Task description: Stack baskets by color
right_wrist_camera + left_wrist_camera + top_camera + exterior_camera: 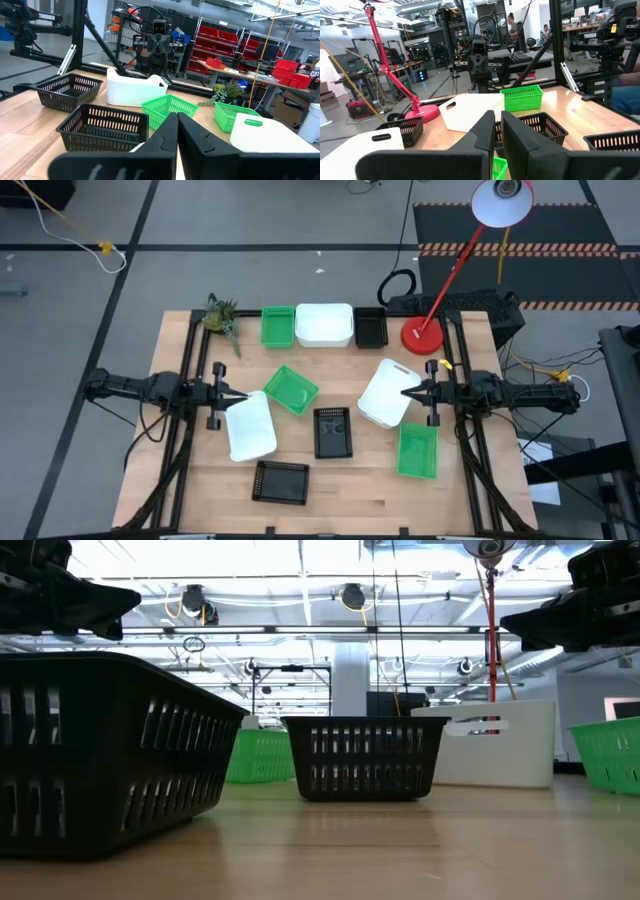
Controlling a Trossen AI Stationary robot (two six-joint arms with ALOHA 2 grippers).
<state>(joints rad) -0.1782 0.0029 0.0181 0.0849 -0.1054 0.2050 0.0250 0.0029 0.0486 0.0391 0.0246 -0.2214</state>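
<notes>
Several baskets stand on the wooden table (200,480). A green (278,326), a white (323,324) and a black basket (370,328) form a row at the far edge. Scattered nearer are a tilted green basket (291,389), a white one at the left (250,428), a white one at the right (383,394), two black ones (333,432) (280,481) and a green one (417,450). My left gripper (240,397) (498,120) hangs level above the left white basket, fingers almost together, holding nothing. My right gripper (408,392) (177,116) hangs shut above the right white basket.
A red lamp base (422,336) with its slanting red arm stands at the far right corner, and a small green plant (222,315) lies at the far left corner. Black frame rails (178,440) run along both sides of the table. Bare wood lies along the near edge.
</notes>
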